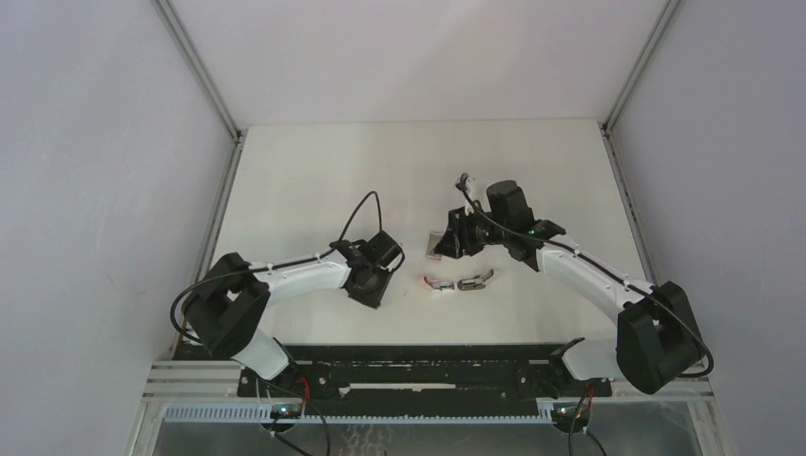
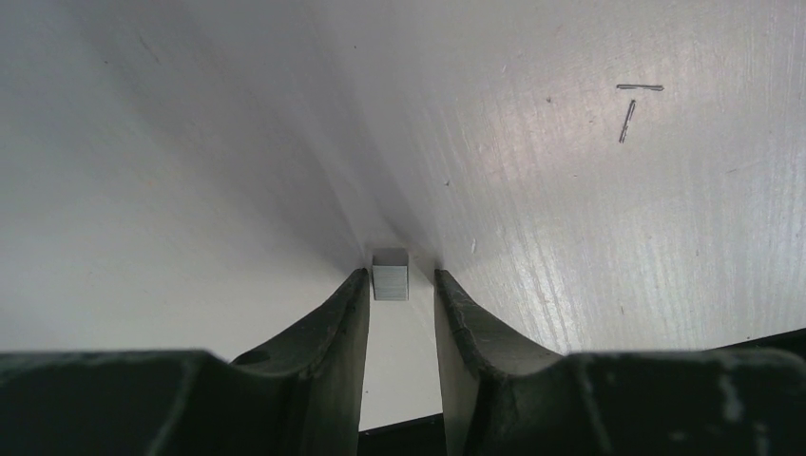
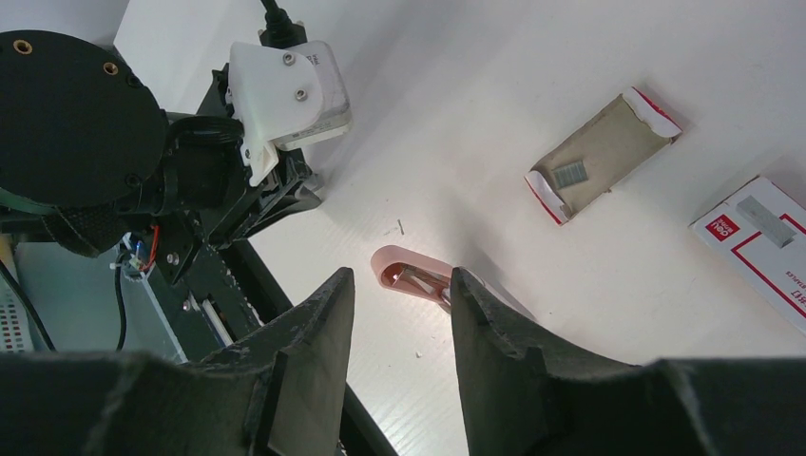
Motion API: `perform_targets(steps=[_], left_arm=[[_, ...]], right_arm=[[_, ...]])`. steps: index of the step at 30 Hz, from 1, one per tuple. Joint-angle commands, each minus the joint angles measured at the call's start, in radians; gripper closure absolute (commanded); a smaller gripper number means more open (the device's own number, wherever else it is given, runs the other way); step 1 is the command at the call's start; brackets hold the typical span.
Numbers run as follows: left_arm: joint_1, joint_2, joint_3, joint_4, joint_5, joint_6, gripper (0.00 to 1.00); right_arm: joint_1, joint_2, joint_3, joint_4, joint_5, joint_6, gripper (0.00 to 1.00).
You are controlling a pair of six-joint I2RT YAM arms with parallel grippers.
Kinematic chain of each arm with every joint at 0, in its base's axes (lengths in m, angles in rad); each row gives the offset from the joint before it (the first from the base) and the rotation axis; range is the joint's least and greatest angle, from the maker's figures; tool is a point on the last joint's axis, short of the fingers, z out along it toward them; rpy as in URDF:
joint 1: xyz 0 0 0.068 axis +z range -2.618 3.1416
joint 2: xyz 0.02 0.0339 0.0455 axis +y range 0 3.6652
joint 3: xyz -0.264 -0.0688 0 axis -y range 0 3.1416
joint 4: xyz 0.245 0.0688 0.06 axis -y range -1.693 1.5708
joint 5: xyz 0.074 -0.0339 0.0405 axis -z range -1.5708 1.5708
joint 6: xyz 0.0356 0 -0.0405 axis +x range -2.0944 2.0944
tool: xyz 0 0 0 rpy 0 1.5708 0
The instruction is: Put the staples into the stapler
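In the left wrist view a short silvery strip of staples lies on the table between the tips of my left gripper. It is against the left finger, with a gap to the right one; the jaws are slightly open. My right gripper is open and empty above the table, with the pink-and-white stapler lying open just beyond its tips. The pinkish-grey inner tray holds another strip. The white red-printed box lies at the right. From above, the stapler lies between the left gripper and the right gripper.
A dark grey-brown tool lies right of the stapler. Two loose single staples lie on the table ahead of the left gripper. The left arm's wrist and white camera are close to the stapler. The table's front edge and black rail are near.
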Motion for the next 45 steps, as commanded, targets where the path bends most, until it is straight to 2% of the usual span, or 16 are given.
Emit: perform_targets(steps=[1,7,13,28,35,39,45], left_arm=[[-0.009,-0.029,-0.027,-0.029,-0.040,-0.029,0.65],[-0.009,-0.039,-0.030,-0.032,-0.036,-0.044,0.62],[-0.012,-0.041,-0.036,-0.020,-0.024,-0.048,0.65],[-0.015,-0.052,-0.047,-0.004,-0.024,-0.035,0.81],[-0.015,-0.140,-0.010,0.009,-0.015,0.049,0.85],[-0.015,-0.219,0.037,-0.003,0.042,0.104,0.86],[-0.008,-0.382,0.091,0.016,0.271,0.208,0.86]], right_arm=[[0.008,-0.018,-0.002,0.037,0.004,-0.012,0.59],[0.008,-0.018,-0.003,0.038,0.002,-0.010,0.59],[0.008,-0.016,-0.003,0.040,0.002,-0.009,0.59],[-0.013,-0.060,-0.025,0.070,-0.021,0.017,0.59],[-0.099,-0.169,-0.061,0.092,-0.114,0.036,0.59],[-0.161,-0.231,-0.080,0.098,-0.212,0.044,0.58],[-0.179,-0.315,-0.093,0.119,-0.409,0.025,0.53]])
